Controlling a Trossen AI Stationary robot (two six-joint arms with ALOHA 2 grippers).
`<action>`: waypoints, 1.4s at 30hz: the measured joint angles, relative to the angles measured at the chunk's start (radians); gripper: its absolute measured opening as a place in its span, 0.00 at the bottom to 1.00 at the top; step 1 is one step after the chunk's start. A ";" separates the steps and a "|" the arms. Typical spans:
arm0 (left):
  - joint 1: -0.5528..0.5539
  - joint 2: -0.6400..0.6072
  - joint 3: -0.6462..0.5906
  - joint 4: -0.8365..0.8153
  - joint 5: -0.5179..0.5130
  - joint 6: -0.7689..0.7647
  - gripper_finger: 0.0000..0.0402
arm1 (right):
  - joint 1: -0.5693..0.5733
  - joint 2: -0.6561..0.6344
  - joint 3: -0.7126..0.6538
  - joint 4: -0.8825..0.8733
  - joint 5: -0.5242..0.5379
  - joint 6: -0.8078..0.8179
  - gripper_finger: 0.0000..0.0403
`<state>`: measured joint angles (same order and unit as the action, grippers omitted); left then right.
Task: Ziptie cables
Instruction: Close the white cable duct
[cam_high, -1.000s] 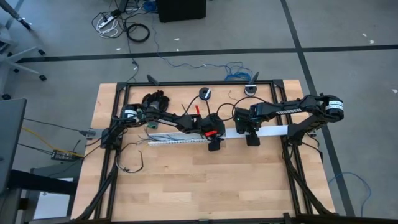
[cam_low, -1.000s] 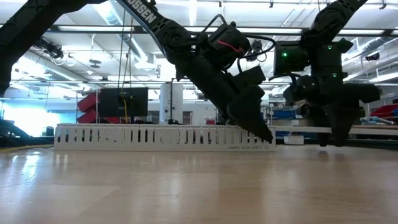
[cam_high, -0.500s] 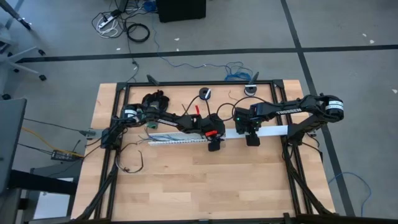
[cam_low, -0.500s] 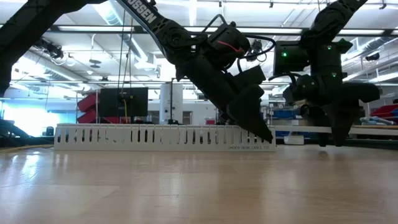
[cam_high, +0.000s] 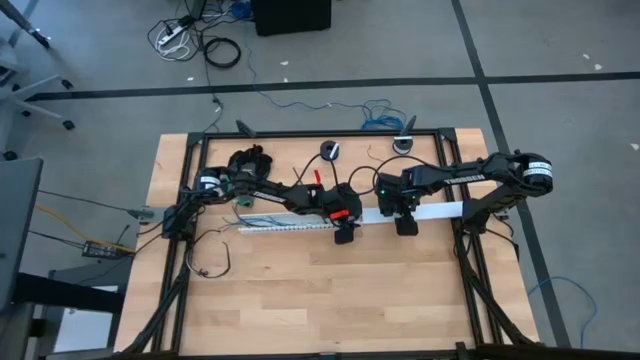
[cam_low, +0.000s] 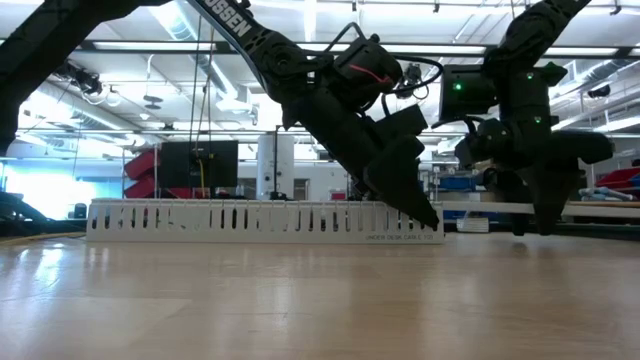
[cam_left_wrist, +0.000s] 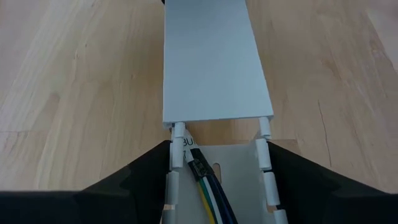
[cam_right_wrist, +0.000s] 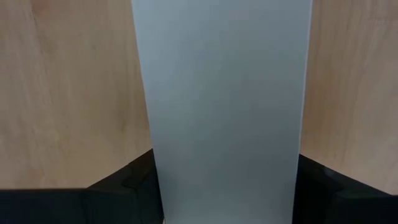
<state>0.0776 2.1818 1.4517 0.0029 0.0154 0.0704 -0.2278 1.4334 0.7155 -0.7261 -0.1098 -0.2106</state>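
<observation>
The cables lay inside the white slotted duct, a bundle of dark wires with a yellow-green one among them, ending at a small dark connector just short of the duct's open end. In the high view a few thin strands showed in the duct's uncovered stretch on the left part of the wooden table.

A flat white cover strip began right where the open duct ended and ran on toward the right arm. The left gripper straddled the duct at that joint, its two dark fingers closed with one on each outer side of the slotted walls, gripping the duct between them. In the low view this gripper sloped down to the duct's end by the table surface.

The right gripper sat farther along over the cover strip, fingers parted on either edge of it, with the strip filling the gap between them. From above, the right gripper was near the left gripper, both on the same white line across the table's middle.
</observation>
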 joint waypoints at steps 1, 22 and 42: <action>0.000 0.000 0.000 0.000 0.000 0.000 0.58 | 0.001 0.000 0.000 0.000 0.000 0.001 0.58; 0.003 0.000 0.001 -0.010 0.021 -0.024 0.58 | 0.003 -0.001 0.003 0.002 0.031 0.011 0.58; 0.002 0.000 0.001 0.004 0.027 -0.023 0.58 | 0.003 -0.001 0.002 0.023 0.027 0.012 0.58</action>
<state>0.0792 2.1818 1.4525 0.0064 0.0420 0.0471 -0.2245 1.4326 0.7170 -0.7035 -0.0830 -0.1988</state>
